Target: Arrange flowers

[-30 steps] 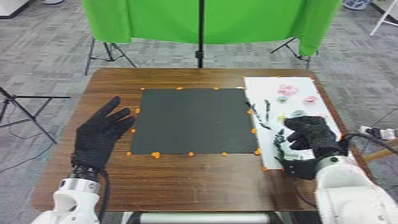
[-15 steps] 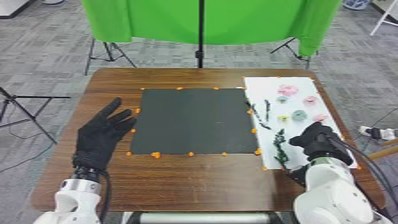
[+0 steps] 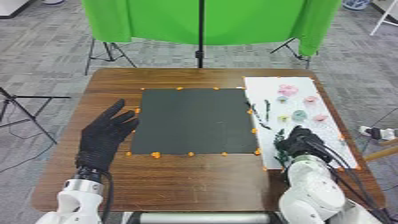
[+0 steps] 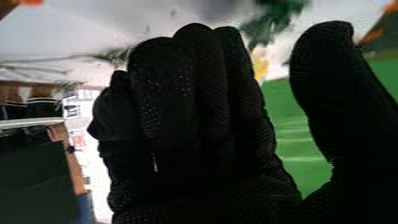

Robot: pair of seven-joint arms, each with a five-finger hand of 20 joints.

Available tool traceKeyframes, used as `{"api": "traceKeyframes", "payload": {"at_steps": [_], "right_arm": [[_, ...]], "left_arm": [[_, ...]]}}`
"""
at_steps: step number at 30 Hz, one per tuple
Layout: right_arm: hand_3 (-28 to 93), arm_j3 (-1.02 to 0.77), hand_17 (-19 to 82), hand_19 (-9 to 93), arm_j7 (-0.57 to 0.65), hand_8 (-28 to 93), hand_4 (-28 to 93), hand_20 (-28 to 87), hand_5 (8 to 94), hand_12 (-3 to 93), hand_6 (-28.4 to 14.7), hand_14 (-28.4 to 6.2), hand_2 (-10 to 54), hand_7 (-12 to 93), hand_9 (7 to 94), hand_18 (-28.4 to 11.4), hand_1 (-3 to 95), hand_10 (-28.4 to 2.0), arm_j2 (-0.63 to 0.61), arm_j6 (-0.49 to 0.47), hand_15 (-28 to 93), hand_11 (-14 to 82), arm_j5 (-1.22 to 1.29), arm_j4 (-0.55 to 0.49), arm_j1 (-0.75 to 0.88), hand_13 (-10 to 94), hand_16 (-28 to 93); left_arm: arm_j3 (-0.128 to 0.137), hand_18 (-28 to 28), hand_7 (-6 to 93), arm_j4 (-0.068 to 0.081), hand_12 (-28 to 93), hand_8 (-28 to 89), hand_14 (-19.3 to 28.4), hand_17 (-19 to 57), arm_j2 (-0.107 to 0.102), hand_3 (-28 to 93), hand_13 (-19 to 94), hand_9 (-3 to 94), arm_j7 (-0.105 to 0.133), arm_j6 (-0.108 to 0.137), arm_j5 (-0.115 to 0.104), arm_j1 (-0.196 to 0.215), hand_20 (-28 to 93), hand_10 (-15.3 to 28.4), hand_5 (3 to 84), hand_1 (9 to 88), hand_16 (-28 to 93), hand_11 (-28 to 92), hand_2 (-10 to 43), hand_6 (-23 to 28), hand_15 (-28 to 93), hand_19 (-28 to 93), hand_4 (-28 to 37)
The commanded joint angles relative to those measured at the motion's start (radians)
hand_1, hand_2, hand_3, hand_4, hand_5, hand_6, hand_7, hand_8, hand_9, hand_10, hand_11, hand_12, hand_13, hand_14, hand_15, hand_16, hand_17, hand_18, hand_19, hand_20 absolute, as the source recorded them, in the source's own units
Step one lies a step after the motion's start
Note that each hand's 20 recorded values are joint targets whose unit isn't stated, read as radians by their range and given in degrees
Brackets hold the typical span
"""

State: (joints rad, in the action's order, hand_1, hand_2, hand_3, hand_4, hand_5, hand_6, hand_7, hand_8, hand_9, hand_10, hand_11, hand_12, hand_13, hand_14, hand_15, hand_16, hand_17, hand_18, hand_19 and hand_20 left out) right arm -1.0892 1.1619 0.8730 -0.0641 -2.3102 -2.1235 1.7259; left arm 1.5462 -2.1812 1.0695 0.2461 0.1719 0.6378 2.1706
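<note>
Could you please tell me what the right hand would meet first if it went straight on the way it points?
In the head view, the right hand would probably meet the blue-green flower first, with the yellow flower close beside that line. Its height is unclear, so it might pass above both.

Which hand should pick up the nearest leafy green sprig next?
Probably the right hand: it hovers over the white sheet, close beside that sprig, fingers loosely curled. The left hand is to the left of the dark board, farther away.
</note>
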Motion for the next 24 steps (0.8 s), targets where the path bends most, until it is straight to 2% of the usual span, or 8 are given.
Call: {"api": "traceKeyframes", "payload": {"at_steps": [1, 6, 8, 10, 11, 13, 15, 24], "right_arm": [[73, 0.103, 45, 93, 0.012, -12, -25, 36, 68.7, 19.1, -5.9, -12.0, -9.5, 22, 70.0, -22.1, 38.1, -17.9, 0.024, -0.136, 69, 52.4, -0.049, 0.047, -0.065, 73, 14], [74, 0.145, 46, 93, 0.014, -12, -25, 38, 72.0, 19.5, -5.4, -11.6, -9.5, 27, 70.9, -21.8, 40.1, -17.4, 0.029, -0.229, 69, 53.6, -0.027, 0.075, -0.073, 74, 13], [70, 0.157, 47, 93, 0.002, -1, -27, 40, 73.1, 19.9, -5.9, -11.1, -9.5, 32, 72.5, -21.7, 44.9, -16.6, 0.029, -0.257, 70, 55.6, -0.035, 0.086, -0.069, 75, 14], [65, 0.176, 48, 93, -0.005, 4, -27, 43, 74.5, 20.3, -5.8, -10.7, -9.5, 37, 74.5, -21.7, 50.7, -15.3, 0.022, -0.264, 71, 56.6, -0.038, 0.097, -0.070, 76, 15], [65, 0.180, 49, 93, -0.005, 5, -27, 46, 76.1, 21.6, -5.1, -10.3, -9.5, 39, 76.3, -21.5, 52.4, -14.3, 0.021, -0.272, 72, 56.8, -0.029, 0.099, -0.070, 78, 15], [66, 0.187, 51, 93, -0.009, 6, -28, 49, 79.3, 24.2, -3.8, -9.6, -9.5, 40, 79.4, -21.2, 55.2, -12.7, 0.021, -0.269, 72, 55.9, -0.034, 0.106, -0.071, 80, 16], [66, 0.196, 53, 93, -0.019, 7, -28, 50, 81.5, 25.1, -3.5, -9.3, -9.5, 39, 81.5, -20.8, 56.9, -11.9, 0.008, -0.223, 73, 55.4, -0.048, 0.111, -0.070, 82, 17], [70, 0.185, 54, 93, -0.022, 10, -28, 50, 85.7, 25.3, -4.7, -9.4, -9.5, 34, 85.4, -20.8, 56.9, -11.3, -0.051, 0.021, 71, 52.5, -0.143, 0.078, -0.083, 85, 17]], "left_arm": [[0.007, 24.8, 14.1, -0.006, 11, -10, 28.4, -7.8, 0.007, 79, 29, 38.3, -0.012, -0.009, 0.007, 0.010, 11, 21.1, 39.3, 26.2, -10, 27, 8.2, 9.6, 56, 57, -22.8], [0.017, 24.8, 14.1, -0.013, 11, -11, 28.4, -7.8, 0.008, 79, 29, 38.4, -0.018, -0.008, 0.009, 0.014, 11, 21.1, 39.3, 26.3, -10, 27, 8.2, 9.6, 56, 57, -22.8], [0.021, 24.8, 14.0, -0.017, 11, -10, 28.4, -7.8, 0.004, 79, 29, 38.4, -0.011, -0.003, 0.009, 0.021, 11, 21.1, 39.3, 26.2, -10, 27, 8.2, 9.7, 56, 57, -22.8], [0.024, 24.8, 14.0, -0.021, 11, -10, 28.4, -7.8, 0.000, 79, 29, 38.3, -0.005, 0.001, 0.006, 0.025, 11, 21.1, 39.3, 26.3, -10, 27, 8.2, 9.6, 56, 57, -22.7], [0.025, 24.8, 14.0, -0.022, 11, -10, 28.4, -7.8, -0.002, 79, 29, 38.3, -0.001, 0.003, 0.005, 0.027, 11, 21.1, 39.3, 26.3, -10, 27, 8.2, 9.6, 56, 57, -22.7], [0.015, 24.8, 14.0, -0.024, 11, -10, 28.4, -7.8, -0.020, 79, 29, 38.3, 0.029, 0.016, -0.004, 0.035, 11, 21.1, 39.3, 26.2, -10, 27, 8.1, 9.6, 56, 57, -22.7], [0.007, 24.8, 14.0, -0.025, 11, -10, 28.4, -7.8, -0.033, 79, 29, 38.3, 0.051, 0.025, -0.012, 0.039, 11, 21.1, 39.3, 26.2, -10, 27, 8.1, 9.7, 56, 57, -22.7], [0.015, 24.8, 14.0, -0.031, 11, -10, 28.4, -7.8, -0.039, 79, 29, 38.3, 0.060, 0.022, -0.010, 0.047, 11, 21.1, 39.3, 26.4, -10, 27, 8.2, 9.7, 56, 57, -22.8]]}}
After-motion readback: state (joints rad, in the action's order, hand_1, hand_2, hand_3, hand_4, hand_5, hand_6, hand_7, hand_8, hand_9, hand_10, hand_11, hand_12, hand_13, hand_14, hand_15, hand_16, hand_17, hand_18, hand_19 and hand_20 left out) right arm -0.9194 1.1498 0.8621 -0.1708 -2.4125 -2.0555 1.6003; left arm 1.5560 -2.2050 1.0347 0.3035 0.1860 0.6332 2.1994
